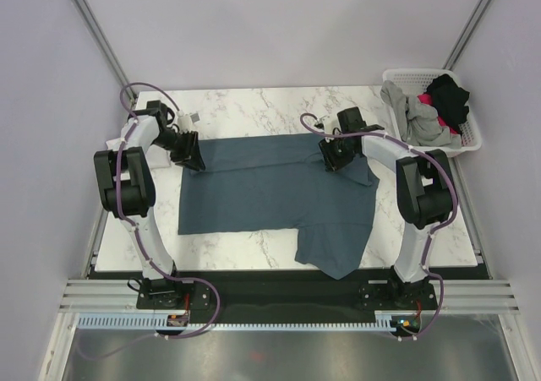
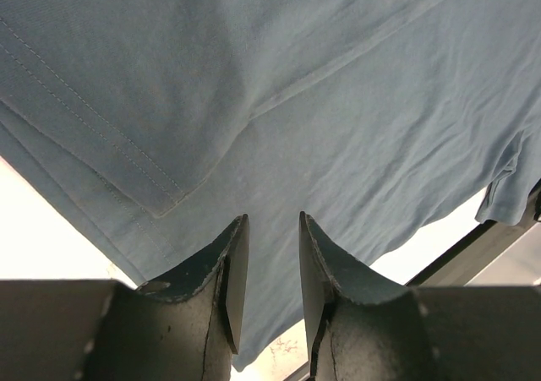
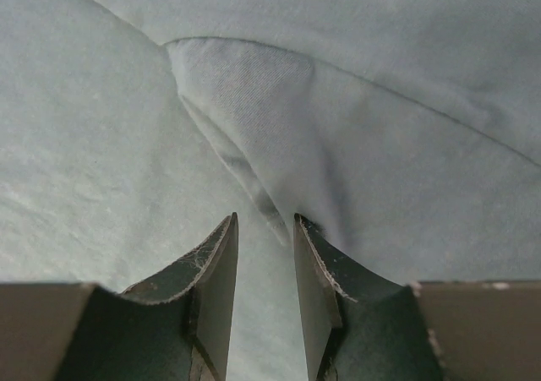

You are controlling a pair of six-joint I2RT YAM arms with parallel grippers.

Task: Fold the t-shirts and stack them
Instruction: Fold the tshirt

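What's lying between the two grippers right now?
Only the slate-blue t-shirt, its far edge running from left gripper to right gripper; the top view shows it.

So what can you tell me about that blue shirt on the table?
The shirt is slate-blue, short-sleeved, of soft knit cloth with stitched hems. It lies spread mostly flat on the marble table, with a crease along its far side and one corner drooping past the near edge. The left end effector and right end effector sit at its far corners; whether they pinch the cloth is unclear.
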